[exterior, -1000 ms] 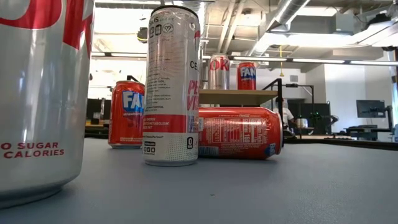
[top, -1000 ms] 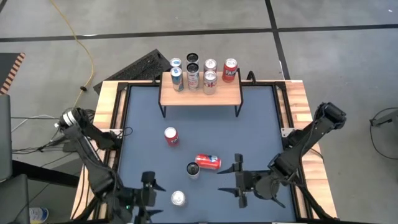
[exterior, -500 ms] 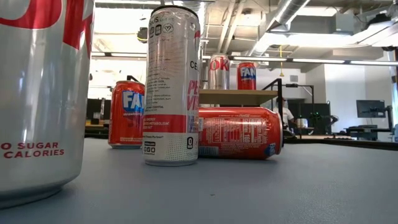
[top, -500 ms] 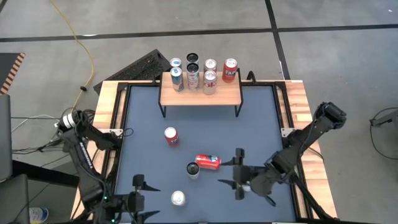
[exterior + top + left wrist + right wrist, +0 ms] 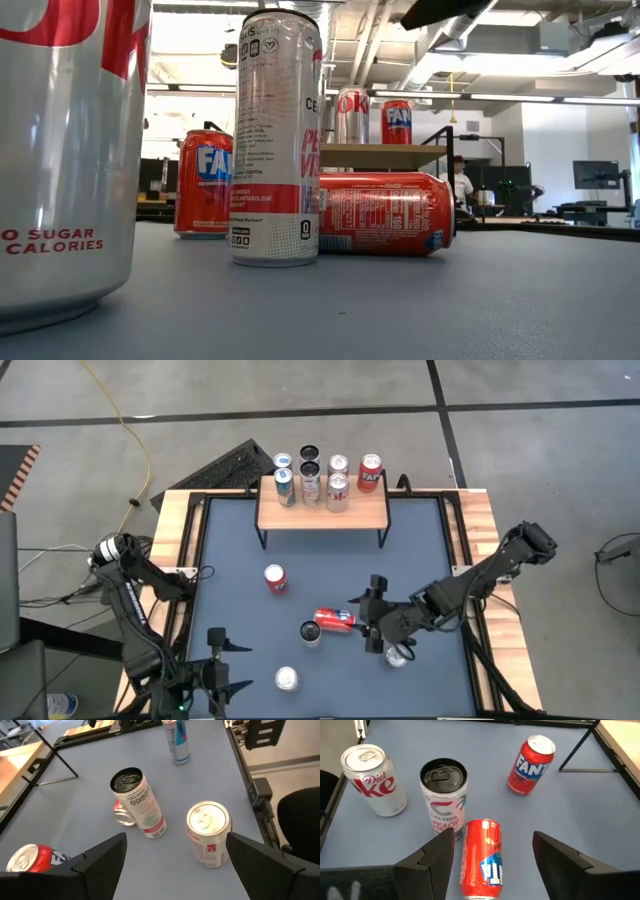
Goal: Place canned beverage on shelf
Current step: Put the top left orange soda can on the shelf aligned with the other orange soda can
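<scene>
From above, the right gripper [image 5: 372,617] hangs just beside the fallen red can [image 5: 334,620], fingers apart and empty; the left gripper [image 5: 218,670], spread too, waits near the desk's [image 5: 420,560] front edge. The shelf [image 5: 322,511] stands at the far edge. The right wrist view shows the red can between its parted fingers [image 5: 427,857], untouched.

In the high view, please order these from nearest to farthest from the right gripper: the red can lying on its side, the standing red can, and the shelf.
From the right gripper:
1. The red can lying on its side, just beside the gripper's open fingers, toward the table's middle.
2. The standing red can, farther to the left side.
3. The shelf, at the far edge of the table.
</scene>
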Available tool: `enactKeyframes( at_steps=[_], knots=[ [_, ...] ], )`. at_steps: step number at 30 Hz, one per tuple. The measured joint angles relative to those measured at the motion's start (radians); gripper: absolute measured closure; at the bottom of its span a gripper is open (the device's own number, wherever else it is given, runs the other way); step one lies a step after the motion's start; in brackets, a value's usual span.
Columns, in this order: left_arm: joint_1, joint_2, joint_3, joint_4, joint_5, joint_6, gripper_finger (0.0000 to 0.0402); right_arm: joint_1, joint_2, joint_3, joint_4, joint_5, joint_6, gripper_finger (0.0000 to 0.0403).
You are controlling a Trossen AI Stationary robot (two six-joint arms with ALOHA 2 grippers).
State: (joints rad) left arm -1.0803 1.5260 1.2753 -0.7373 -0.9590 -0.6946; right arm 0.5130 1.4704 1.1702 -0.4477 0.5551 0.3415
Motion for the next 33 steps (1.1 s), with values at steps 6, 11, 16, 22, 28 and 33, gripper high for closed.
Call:
enactKeyframes(
  at_steps=[6, 11, 16, 22, 28, 33],
  knots=[
    [-0.008, -0.006, -0.017, -0.029, -0.071, -0.009, 0.0072, -0.057, 0.003, 0.0, 0.011, -0.012, -0.007, 0.0145],
    [-0.008, -0.033, -0.077, 0.041, -0.168, -0.045, 0.0072, -0.083, 0.003, 0.0, 0.015, -0.011, -0.009, 0.0145],
    [-0.002, -0.123, -0.268, 0.262, -0.25, -0.049, 0.0072, -0.083, 0.003, 0.0, 0.013, -0.011, -0.013, 0.0145],
    [0.048, -0.354, -0.482, 0.347, -0.286, 0.007, 0.0072, -0.093, 0.003, 0.0, 0.014, -0.008, -0.055, 0.0145],
    [0.17, -0.586, -0.641, 0.394, -0.229, 0.163, 0.0072, -0.114, 0.003, 0.0, 0.017, -0.006, -0.054, 0.0145],
    [0.301, -0.708, -0.783, 0.629, -0.124, 0.423, 0.0072, -0.122, 0.003, 0.0, 0.016, -0.007, -0.052, 0.0145]
  ],
)
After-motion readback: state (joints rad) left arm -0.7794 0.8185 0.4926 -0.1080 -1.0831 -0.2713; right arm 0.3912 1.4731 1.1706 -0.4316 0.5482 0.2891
